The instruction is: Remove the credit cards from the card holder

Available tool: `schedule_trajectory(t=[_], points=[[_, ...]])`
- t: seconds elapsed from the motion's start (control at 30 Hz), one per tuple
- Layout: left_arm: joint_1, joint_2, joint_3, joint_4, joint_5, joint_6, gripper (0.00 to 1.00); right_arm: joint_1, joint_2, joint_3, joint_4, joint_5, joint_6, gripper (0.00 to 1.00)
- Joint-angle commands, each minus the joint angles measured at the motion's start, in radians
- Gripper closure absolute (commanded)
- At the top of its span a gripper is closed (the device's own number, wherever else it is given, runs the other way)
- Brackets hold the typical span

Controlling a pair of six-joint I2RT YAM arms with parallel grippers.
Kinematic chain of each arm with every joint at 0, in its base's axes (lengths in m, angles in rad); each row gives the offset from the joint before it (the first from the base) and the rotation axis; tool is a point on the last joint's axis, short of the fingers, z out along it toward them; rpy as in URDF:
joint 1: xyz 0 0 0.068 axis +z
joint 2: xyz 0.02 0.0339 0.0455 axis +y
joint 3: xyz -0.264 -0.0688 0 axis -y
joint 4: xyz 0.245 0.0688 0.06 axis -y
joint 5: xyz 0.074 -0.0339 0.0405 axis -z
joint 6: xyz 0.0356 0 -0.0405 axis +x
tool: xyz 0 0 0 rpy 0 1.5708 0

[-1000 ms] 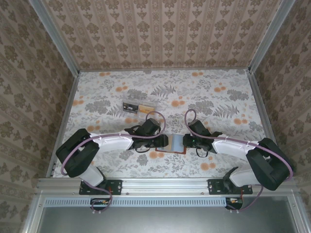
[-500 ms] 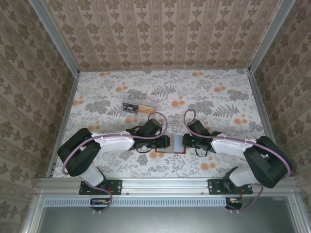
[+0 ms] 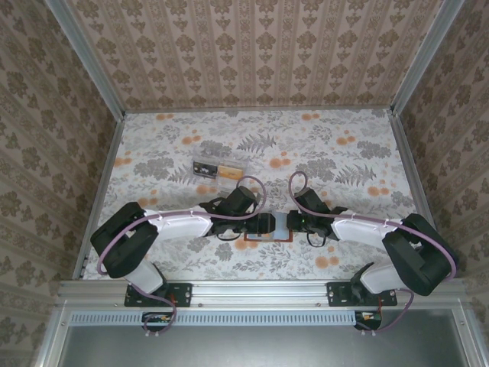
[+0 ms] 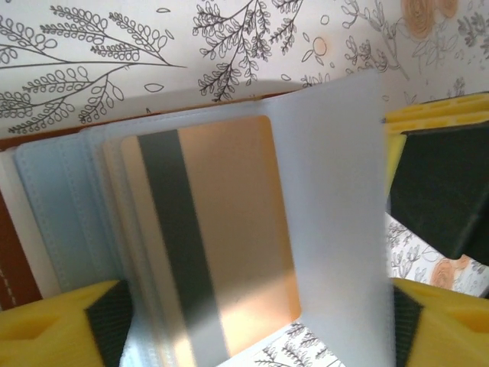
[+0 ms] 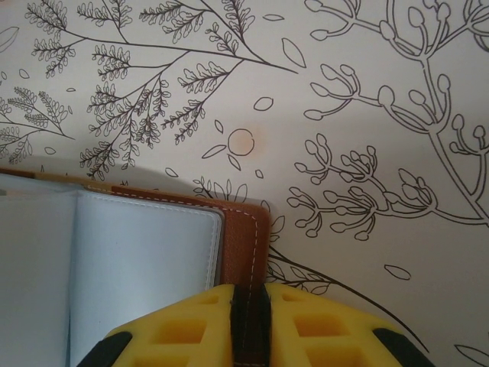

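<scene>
Flower-printed desk carried the opened card holder near its front edge, between the two arms. The right tool was clamped on the holder's brown rim. The left tool stood wide open, straddling an orange-tan credit card among the pale sleeves.

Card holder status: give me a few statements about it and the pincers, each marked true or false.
1. The card holder lies open on the table. True.
2. The right pincer is open, clear of it. False: it is shut on the holder's brown rim.
3. An orange-tan card with a dark stripe sits in the holder. True.
4. The left pincer is clamped shut. False: its fingers stand wide apart.
5. The clear box rests on the holder. False: it lies apart, farther back.
</scene>
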Motion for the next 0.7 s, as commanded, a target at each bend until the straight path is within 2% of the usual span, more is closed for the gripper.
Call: schedule_trajectory(t=[0.0,0.07,0.27,0.4,0.67], points=[[-0.01,-0.011,0.03,0.033,0.026,0.017,0.05,-0.001,0.017,0.006,0.002,-0.031,0.017,0.8],[-0.01,-0.017,0.029,0.031,0.025,0.022,0.0,-0.001,0.015,0.005,0.001,-0.03,0.018,0.8],[-0.01,-0.039,0.032,0.008,0.018,0.039,0.0,-0.001,0.005,0.004,-0.022,-0.012,0.021,0.75],[-0.01,-0.079,0.039,-0.037,-0.012,0.062,0.0,-0.001,-0.094,0.004,-0.081,0.046,0.028,0.6],[-0.01,-0.07,0.048,-0.022,0.0,0.07,0.0,-0.002,-0.239,0.017,-0.187,0.107,0.017,0.57]])
